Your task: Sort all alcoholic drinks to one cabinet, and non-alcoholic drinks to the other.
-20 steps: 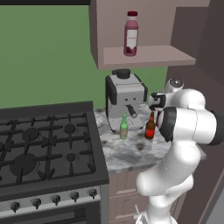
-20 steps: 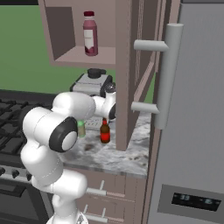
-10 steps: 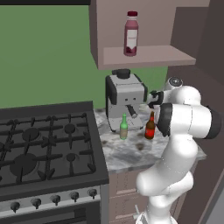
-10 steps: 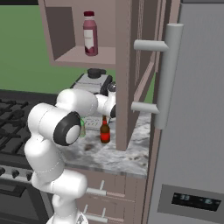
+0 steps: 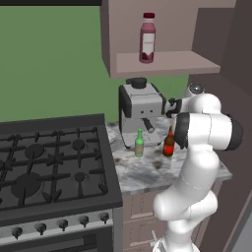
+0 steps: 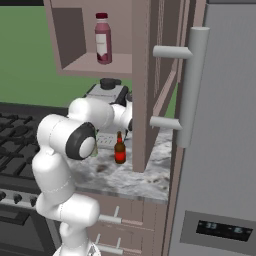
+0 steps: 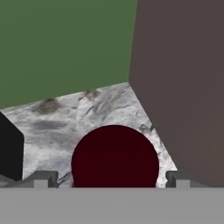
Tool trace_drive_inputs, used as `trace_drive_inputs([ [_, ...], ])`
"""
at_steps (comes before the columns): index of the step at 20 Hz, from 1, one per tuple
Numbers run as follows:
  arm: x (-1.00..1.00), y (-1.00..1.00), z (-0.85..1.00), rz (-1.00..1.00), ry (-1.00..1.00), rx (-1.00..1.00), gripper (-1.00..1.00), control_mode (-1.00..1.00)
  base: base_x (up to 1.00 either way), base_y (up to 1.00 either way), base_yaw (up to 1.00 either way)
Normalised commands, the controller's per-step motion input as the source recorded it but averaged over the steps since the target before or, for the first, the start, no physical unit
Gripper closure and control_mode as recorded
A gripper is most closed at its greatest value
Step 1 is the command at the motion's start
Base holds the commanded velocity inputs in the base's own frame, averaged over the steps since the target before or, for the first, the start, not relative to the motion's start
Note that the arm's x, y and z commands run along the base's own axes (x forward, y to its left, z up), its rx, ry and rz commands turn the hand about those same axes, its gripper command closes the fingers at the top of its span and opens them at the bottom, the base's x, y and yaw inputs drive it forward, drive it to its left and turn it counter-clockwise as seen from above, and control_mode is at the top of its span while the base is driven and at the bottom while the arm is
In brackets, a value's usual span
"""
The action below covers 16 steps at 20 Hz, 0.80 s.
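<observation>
Seen from above in the hand view, the dark maroon bottle stands on the marble counter. My gripper is open, one fingertip on each side of it with a small gap. The pink bottle stands upright on the open cabinet's shelf. On the counter in front of the coffee machine stand the small green bottle and the amber-brown bottle. My arm reaches behind these two toward the wall.
A silver coffee machine sits at the back of the counter, its black side left of the gripper. A brown cabinet wall rises close on the right. The stove lies left, the fridge right.
The arm's elbow has swung a little to the left toward the coffee machine. The bottles on the counter and shelf stand where they were.
</observation>
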Motion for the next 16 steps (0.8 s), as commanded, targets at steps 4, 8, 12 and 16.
trace_drive_inputs([
  [4, 0.14, -0.01, -0.24, 0.00, 0.04, 0.00, 1.00, -1.00, 0.00, 0.00, 0.00],
  [8, 0.09, 0.00, -0.20, 0.00, 0.06, 0.00, 1.00, -1.00, 0.00, 0.00, 0.00],
  [12, 0.00, 0.01, -0.04, 0.00, 0.03, -0.02, 1.00, -1.00, 0.00, 0.00, 0.00],
  [16, 0.00, 0.00, 0.00, 0.00, -0.02, 0.00, 1.00, -1.00, 0.00, 0.00, 0.00],
])
